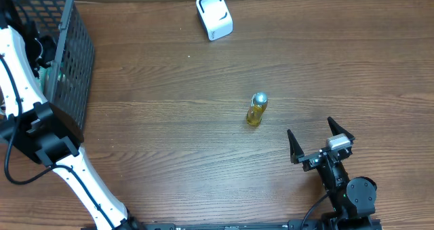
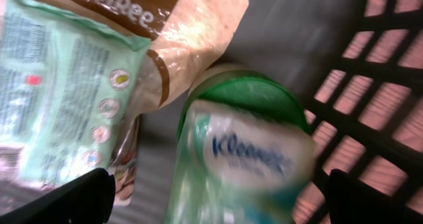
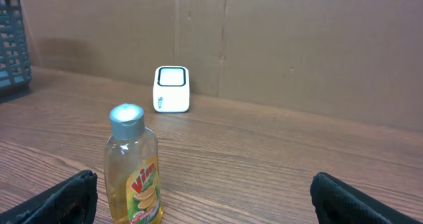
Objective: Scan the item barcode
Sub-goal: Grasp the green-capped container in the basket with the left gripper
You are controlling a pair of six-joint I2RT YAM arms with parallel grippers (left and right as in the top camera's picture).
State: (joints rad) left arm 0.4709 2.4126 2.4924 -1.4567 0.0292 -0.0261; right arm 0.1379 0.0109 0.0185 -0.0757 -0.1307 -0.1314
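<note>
- Two sets of jaws, both released.
- Left jaws flank a "Kleenex" tub in the left basket, untouched.
- "Vim" bottle stands mid-scene on the desk before right jaws; white scanner far.

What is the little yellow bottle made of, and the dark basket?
The bottle looks like clear, shiny plastic: you see yellow liquid through it. Its cap looks light blue, likely plastic. The basket seems stiff, matte dark plastic, moulded in a grid.

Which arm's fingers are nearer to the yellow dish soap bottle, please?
Right. The right fingers sit close by, just to the right of the dish soap bottle; the left fingers are far off inside the basket on the left.
</note>
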